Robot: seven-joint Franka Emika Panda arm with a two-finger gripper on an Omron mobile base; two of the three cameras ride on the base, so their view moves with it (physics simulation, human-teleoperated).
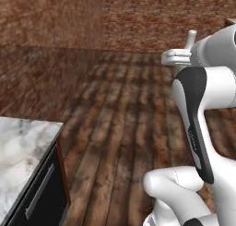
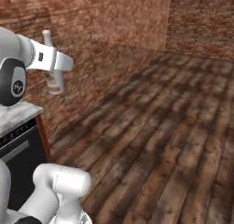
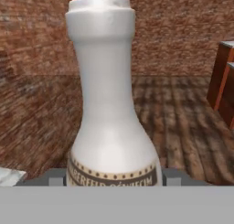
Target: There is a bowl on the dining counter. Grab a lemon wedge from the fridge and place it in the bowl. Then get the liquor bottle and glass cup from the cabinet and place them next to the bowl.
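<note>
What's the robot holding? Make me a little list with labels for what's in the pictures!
held thing: slim whitish liquor bottle with a narrow neck, upright, brown label band low on its body
gripper: shut on the bottle, one grey finger on each side of its body
bottle height: carried in the air, above the floor
floor: brown wood planks
wall: red-brown brick
nearby: marble-topped counter with dark front
</note>
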